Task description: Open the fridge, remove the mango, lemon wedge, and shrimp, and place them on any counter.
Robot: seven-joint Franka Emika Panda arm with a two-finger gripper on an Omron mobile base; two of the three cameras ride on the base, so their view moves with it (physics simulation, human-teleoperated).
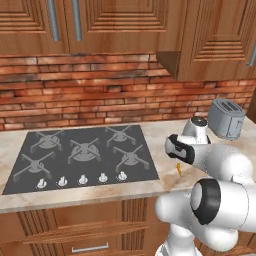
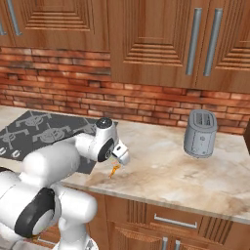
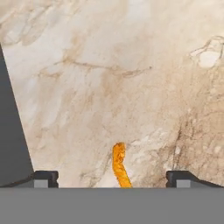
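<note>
Left base view, shrimp: the shrimp (image 1: 179, 169) shows as a thin orange sliver on the beige marbled surface (image 1: 150, 131), just right of the black gas cooktop (image 1: 82, 155) and partly hidden by the arm.
Left base view, room: red brick wall behind, brown wooden cabinets above and below, a grey toaster (image 1: 226, 118) at the far right.
Right base view, claw: the claw (image 2: 117, 161) points down right over the shrimp (image 2: 114, 170); its jaws are too small here to read.
Right base view, surface: open stone runs from the cooktop edge (image 2: 43, 132) to the toaster (image 2: 200, 133), which stands well apart from the shrimp.
Hand view, claw: the two dark fingertips (image 3: 46, 178) stand wide apart with nothing between them gripped; the claw (image 3: 115, 179) is fully spread and holds nothing.
Hand view, shrimp: the shrimp (image 3: 120, 165) lies on the stone midway between the tips, touching neither; the cooktop's dark edge (image 3: 13, 140) is at the left.
Handling, judged: very light, small, curled, probably somewhat slippery and easily nudged; best pinched across its thicker middle.
Task, judged: the shrimp looks delivered to the surface; the mango and lemon wedge cannot be checked from here.
</note>
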